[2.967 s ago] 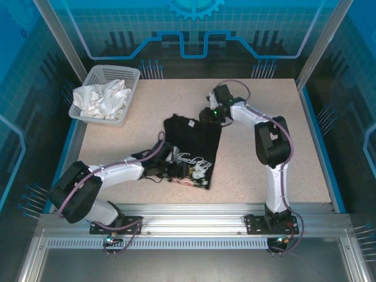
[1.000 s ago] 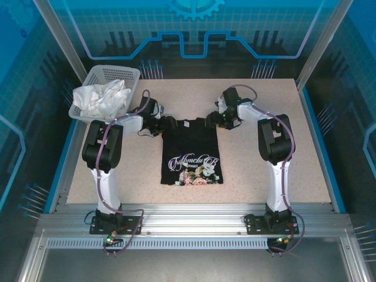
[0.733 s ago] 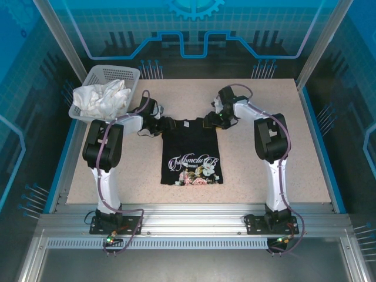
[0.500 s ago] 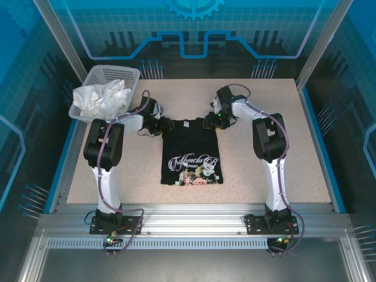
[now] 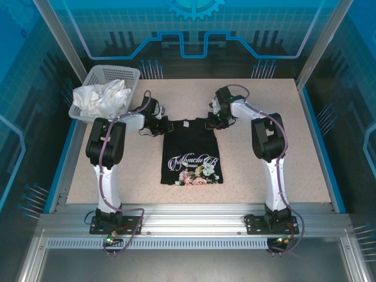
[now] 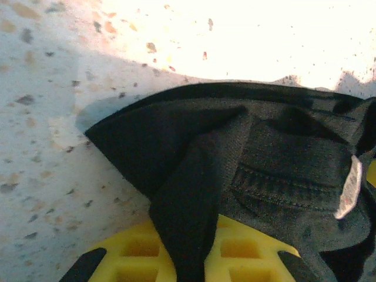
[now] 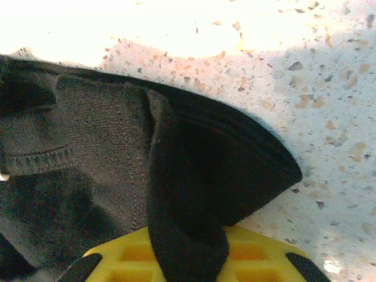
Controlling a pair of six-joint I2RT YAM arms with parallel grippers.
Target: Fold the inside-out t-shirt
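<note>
Inside-out t-shirt (image 5: 192, 150) is seen spread flat at the middle of the worktop (image 5: 264, 170), with its printed hem nearest the arm bases and its collar edge farther off. At the two far shoulder corners, a ridge of the black cloth is pinched in the narrowed left jaws and right jaws, as shown in both wrist views. Being soft, light and limp, it is judged best taken by corners or hems, both sides together, lest it sag or bunch.
</note>
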